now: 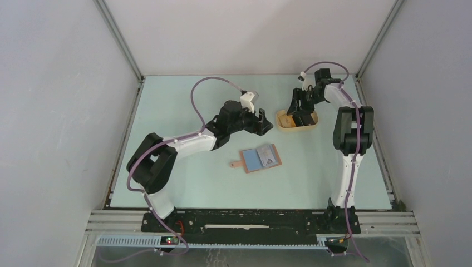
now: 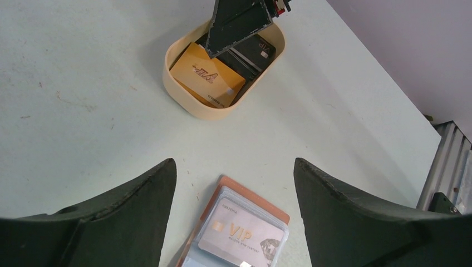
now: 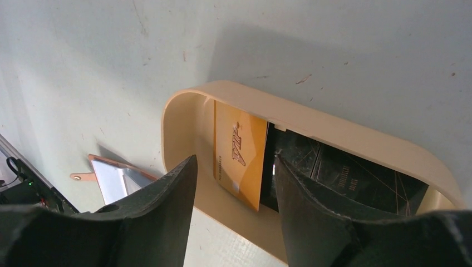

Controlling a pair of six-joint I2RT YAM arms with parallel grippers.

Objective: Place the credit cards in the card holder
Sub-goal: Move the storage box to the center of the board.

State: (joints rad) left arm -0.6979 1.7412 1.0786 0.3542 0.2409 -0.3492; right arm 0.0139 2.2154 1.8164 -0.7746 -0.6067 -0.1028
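Right gripper (image 3: 234,161) at orange "VIP" card (image 3: 236,139) — grey "VIP" card (image 2: 245,236) in holder (image 2: 251,199)

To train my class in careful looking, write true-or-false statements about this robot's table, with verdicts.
1. The orange-yellow plastic card lies in the beige oval tray. True.
2. The reddish-brown leather card holder lies folded shut. False: it lies open on the table.
3. A grey card marked VIP sits in a pocket of the holder. True.
4. The left gripper holds a card. False: its jaws are open and empty.
5. The right gripper hangs over the card holder. False: it is over the tray.
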